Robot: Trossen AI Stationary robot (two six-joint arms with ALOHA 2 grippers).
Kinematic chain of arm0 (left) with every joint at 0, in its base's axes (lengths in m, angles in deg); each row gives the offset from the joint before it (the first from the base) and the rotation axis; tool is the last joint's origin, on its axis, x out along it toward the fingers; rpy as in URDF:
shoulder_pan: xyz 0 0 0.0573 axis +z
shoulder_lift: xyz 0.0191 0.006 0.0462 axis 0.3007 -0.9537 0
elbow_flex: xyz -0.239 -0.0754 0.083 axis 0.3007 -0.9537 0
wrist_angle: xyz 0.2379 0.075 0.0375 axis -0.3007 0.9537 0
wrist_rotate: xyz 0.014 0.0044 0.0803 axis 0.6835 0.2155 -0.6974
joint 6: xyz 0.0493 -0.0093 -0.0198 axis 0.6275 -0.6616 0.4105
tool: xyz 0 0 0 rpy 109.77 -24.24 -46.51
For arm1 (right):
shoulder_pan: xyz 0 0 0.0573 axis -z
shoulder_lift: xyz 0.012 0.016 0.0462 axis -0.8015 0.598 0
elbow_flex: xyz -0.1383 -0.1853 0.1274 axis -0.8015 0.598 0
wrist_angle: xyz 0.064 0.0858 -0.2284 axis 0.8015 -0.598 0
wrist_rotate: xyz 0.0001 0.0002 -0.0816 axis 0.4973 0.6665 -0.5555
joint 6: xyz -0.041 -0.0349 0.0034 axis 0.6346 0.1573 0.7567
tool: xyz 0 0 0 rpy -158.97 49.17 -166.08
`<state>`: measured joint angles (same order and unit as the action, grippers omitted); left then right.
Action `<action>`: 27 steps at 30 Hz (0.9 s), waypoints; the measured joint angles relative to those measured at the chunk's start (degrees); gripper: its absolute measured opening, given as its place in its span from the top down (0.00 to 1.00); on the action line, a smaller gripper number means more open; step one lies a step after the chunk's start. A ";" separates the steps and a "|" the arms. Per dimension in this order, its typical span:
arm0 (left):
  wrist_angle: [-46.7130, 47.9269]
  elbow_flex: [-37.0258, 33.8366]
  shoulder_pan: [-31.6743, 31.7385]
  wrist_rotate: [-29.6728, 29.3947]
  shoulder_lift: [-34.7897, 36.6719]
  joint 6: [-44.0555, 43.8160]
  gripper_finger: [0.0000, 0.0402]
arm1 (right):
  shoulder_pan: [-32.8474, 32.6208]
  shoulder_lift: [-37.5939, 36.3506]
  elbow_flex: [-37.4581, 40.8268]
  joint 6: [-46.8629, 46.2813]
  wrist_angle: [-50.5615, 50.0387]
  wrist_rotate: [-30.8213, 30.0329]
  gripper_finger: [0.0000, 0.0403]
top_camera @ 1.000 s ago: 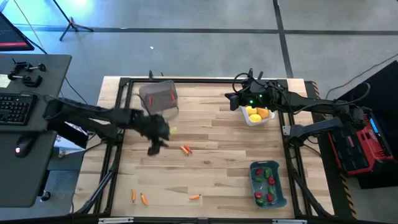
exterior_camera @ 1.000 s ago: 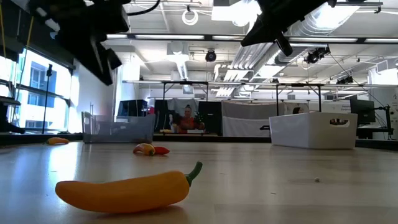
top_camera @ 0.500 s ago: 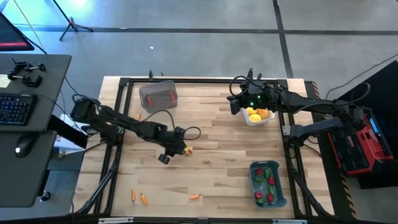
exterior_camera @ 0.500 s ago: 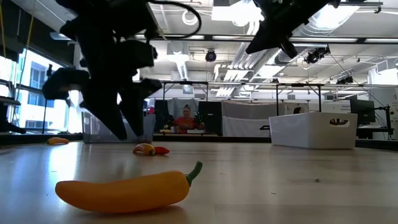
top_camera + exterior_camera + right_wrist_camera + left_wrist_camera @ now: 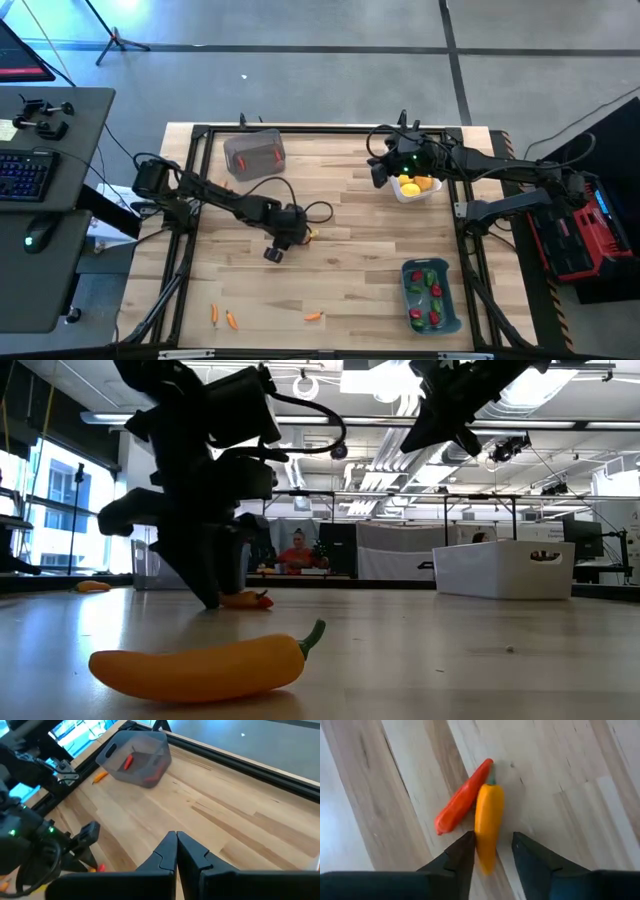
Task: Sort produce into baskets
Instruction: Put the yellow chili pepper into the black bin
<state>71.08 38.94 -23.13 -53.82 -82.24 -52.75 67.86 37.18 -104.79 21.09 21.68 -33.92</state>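
Note:
An orange pepper [image 5: 489, 822] and a red pepper [image 5: 462, 802] lie side by side on the table's middle [image 5: 306, 238]. My left gripper [image 5: 491, 842] is open and points down over them [image 5: 292, 236], one finger on each side of the orange pepper's near end. My right gripper [image 5: 176, 839] is shut and empty, in the air beside the white basket [image 5: 415, 192], which holds yellow fruits. The smoky grey basket [image 5: 255, 155] stands at the far left and holds red pieces [image 5: 128, 761]. The blue-grey basket [image 5: 432, 296] at the near right holds red and green peppers.
Small orange peppers lie near the front edge [image 5: 213, 313] [image 5: 232, 320] [image 5: 313, 316], the last showing large in the low view [image 5: 200, 665]. Another orange piece [image 5: 100, 776] lies beside the grey basket. A black frame [image 5: 300, 130] rims the table.
My left gripper has gone from beside the grey basket toward the table's right and near edges, and down onto the two peppers in the middle. The peppers have stayed where they were.

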 joint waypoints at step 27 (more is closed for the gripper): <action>16.10 -11.09 31.92 -12.38 32.11 -47.11 1.00 | -0.01 0.02 0.00 4.81 -0.55 -3.52 1.00</action>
<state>87.18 27.85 8.79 -66.20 -50.13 -99.86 67.86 37.21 -104.79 25.90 21.13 -37.44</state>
